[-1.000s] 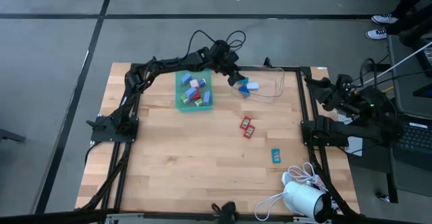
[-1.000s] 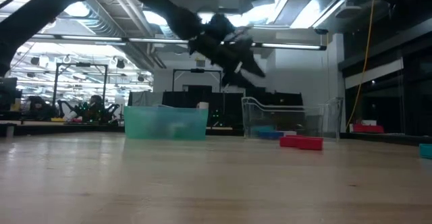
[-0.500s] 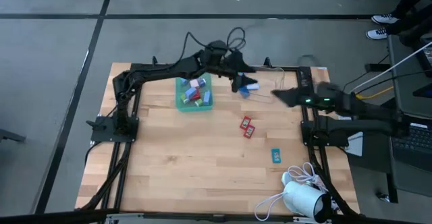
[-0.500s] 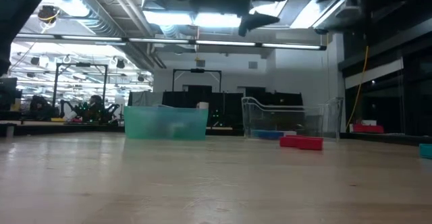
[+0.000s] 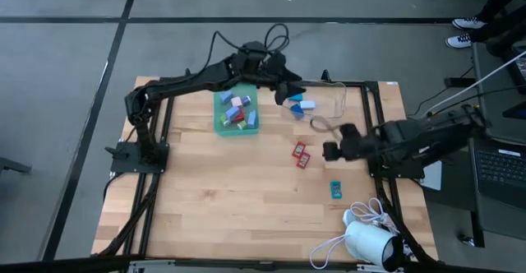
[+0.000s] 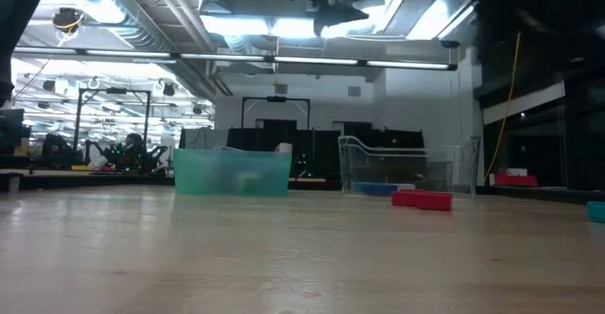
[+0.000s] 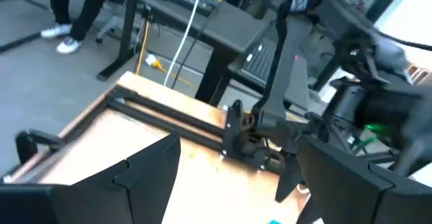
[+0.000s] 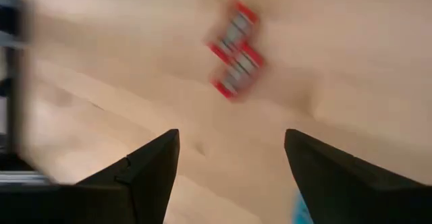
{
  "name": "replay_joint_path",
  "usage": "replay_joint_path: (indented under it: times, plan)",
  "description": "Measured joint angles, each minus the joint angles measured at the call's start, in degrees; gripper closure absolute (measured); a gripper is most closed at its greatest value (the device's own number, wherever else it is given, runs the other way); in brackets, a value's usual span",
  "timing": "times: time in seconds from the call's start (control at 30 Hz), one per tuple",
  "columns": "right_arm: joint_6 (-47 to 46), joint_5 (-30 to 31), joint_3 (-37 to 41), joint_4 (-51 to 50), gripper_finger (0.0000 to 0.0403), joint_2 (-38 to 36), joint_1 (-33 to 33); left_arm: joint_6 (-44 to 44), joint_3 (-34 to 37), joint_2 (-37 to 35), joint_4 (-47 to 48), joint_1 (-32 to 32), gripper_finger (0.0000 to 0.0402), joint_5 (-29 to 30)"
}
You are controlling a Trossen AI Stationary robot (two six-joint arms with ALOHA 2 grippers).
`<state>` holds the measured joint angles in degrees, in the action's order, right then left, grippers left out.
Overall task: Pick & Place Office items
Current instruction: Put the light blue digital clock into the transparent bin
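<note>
The table (image 5: 214,191) is pale planked wood with a smooth matt finish. On it, the bin (image 5: 329,104) is clear glossy plastic, the tray (image 5: 220,127) translucent teal plastic.

Even, bright light falls from overhead on the tabletop (image 5: 246,199) in the high view, with soft, short shadows. The low view looks into glaring ceiling light strips (image 6: 284,26), leaving the arms overhead as dark silhouettes and the near wood blurred. The right wrist view is heavily motion-smeared, the red pieces (image 8: 235,48) streaked; the left wrist view is soft, its background hazy.
</note>
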<state>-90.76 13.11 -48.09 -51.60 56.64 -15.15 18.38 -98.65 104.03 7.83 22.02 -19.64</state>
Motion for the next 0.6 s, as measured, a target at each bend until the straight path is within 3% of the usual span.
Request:
replay_joint_path:
  times: [0.13, 0.33, 0.47, 0.6]
  plan:
    - [-13.4, -2.6, -0.1, -9.3, 0.0131, 6.0, -10.1, 0.9, 0.0, 0.0, 0.5, -2.5, 0.011, 1.9]
    - [-32.0, -4.5, -0.1, -6.6, 0.013, 15.3, -22.9, -0.9, 0.0, 0.0, 3.1, -5.4, 0.011, 2.7]
    - [-34.4, -10.9, -0.1, -1.2, 0.0131, 22.4, -25.1, -2.9, 0.0, 0.0, 4.6, -5.9, 0.011, -0.2]
    - [-34.4, -11.3, -0.1, 4.0, 0.0131, 28.3, -25.1, -4.3, 0.0, 0.0, 6.5, -5.8, 0.011, -4.7]
